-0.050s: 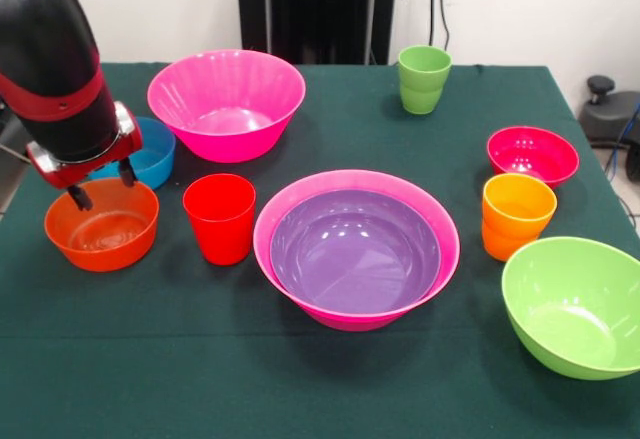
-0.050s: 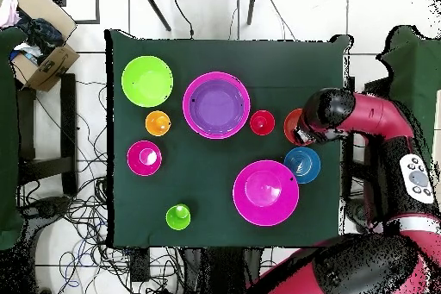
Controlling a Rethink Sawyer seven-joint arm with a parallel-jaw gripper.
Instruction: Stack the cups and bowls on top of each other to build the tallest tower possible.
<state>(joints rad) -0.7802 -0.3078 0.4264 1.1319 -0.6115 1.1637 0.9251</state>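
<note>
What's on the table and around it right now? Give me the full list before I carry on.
Large bowls: two hot pink, one empty at the back, one at centre with the purple bowl nested inside; one lime green, front corner.
Small bowls: blue and orange-red side by side; crimson on the opposite side.
Cups: red beside the centre bowl; orange near the crimson bowl; lime green at the back.
Tables: three, dark green cloth, one in the middle and one at each side.
Cardboard box: one, on the floor off a corner.
Claw: open, fingers over the orange-red bowl's rim.
</note>
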